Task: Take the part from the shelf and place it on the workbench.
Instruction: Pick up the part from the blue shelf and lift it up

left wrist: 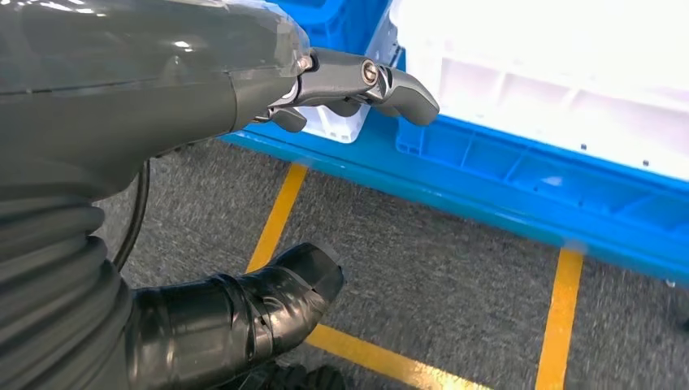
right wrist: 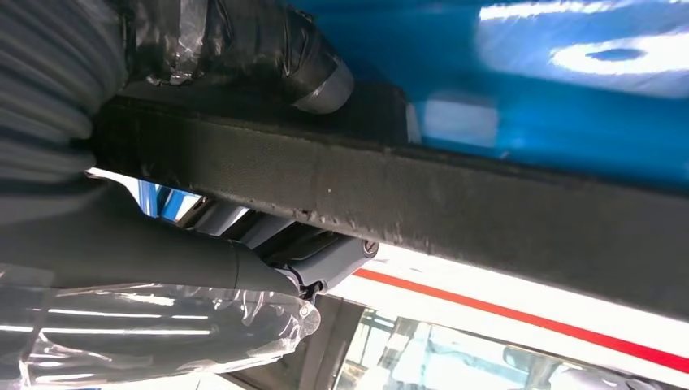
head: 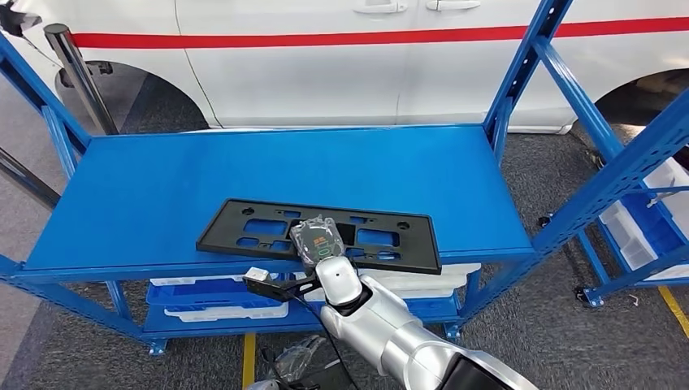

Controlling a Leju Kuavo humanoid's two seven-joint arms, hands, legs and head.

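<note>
Now — right robot hand point(head: 318, 241) gripping part point(head: 321, 234)

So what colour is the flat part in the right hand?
Black, best seen in the head view: the flat part is held over the front edge of the blue shelf.

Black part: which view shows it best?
The head view: the whole black part is held over the front edge of the blue shelf, with the right hand at its near edge. The right wrist view gives a close-up of one edge only; the left wrist view looks at the floor.
</note>
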